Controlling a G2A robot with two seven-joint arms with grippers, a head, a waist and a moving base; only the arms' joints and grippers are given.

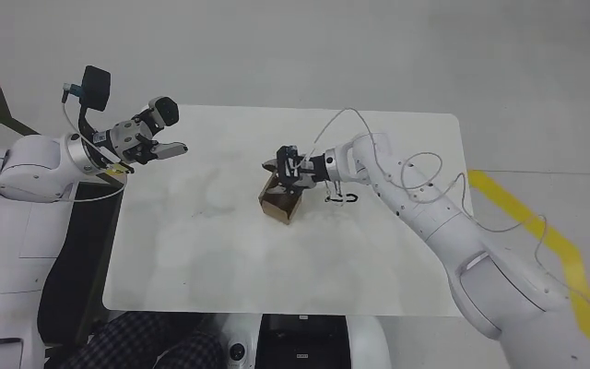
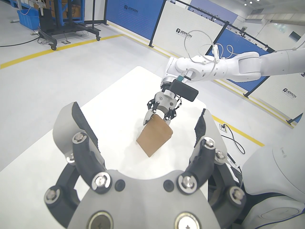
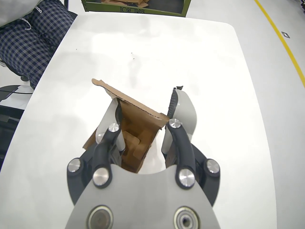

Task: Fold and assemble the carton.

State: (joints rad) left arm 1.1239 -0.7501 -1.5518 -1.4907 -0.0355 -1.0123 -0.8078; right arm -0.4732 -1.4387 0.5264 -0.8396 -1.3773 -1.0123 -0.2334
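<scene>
Our left fingers (image 2: 82,125) gape empty over the edge of the worktop (image 1: 184,267), well apart from the carton (image 2: 155,137) standing mid-worktop; our right fingers (image 3: 183,110) straddle one of its walls, spread, not pinching; we judge the body formed and bottom tucked, the top flaps left to close.

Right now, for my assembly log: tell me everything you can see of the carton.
The carton is small, brown corrugated cardboard, partly erected and unclosed: one end gapes, showing folded flaps inside, and a flap juts out. It sits tilted near the middle of the white table. The right gripper straddles one wall, one finger inside, one outside.
</scene>
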